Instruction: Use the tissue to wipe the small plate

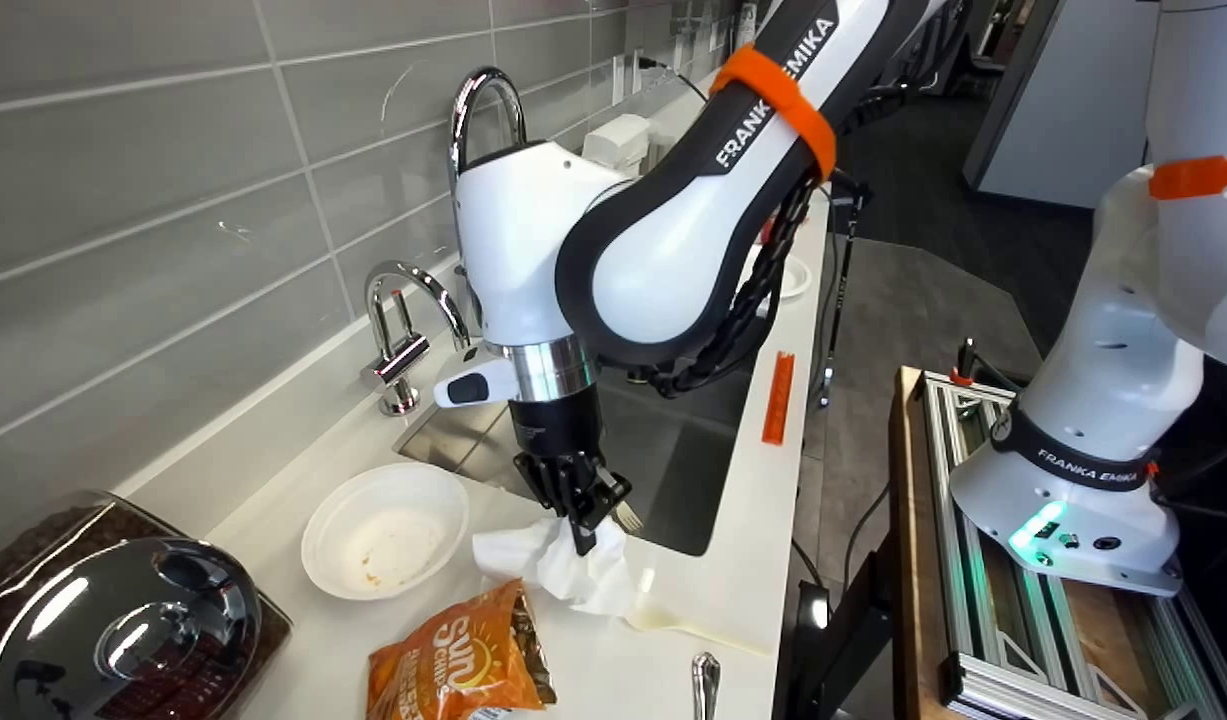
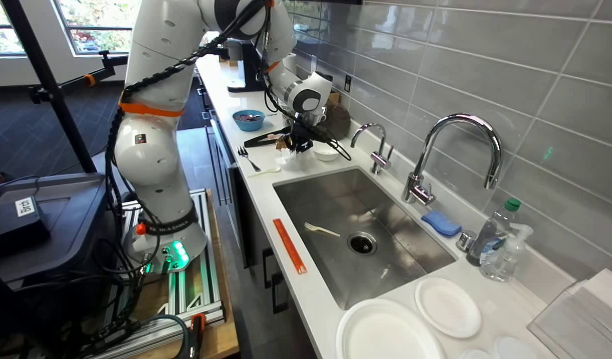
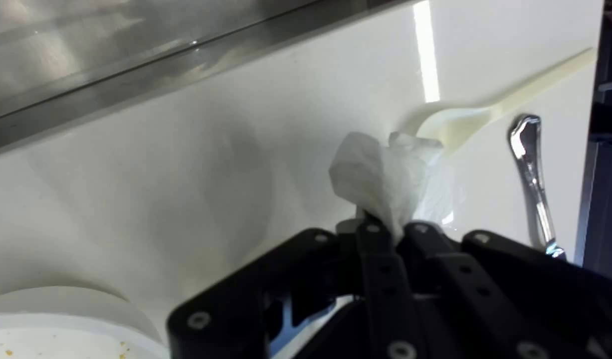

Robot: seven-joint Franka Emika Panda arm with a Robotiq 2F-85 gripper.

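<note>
In an exterior view: tissue (image 1: 548, 567) plain white. From it: dish (image 1: 413, 520), 9 o'clock, white with orange-brown specks; bag (image 1: 453, 655), 7 o'clock, orange, white lettering, yellow sun; strip (image 1: 778, 398), 2 o'clock, orange; arm (image 1: 663, 275) white and black, band (image 1: 778, 105) orange; tiles (image 1: 163, 250) grey, pale lines. In wrist view: gripper (image 3: 394, 229) black; spoon (image 3: 458, 127), 2 o'clock of tissue, cream. In an exterior view: sink (image 2: 330, 259) grey; sponge (image 2: 440, 223), its 3 o'clock, blue.

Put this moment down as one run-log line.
gripper: shut on tissue | tissue: beside small plate, not in it | small plate: orange-brown crumbs inside
</note>
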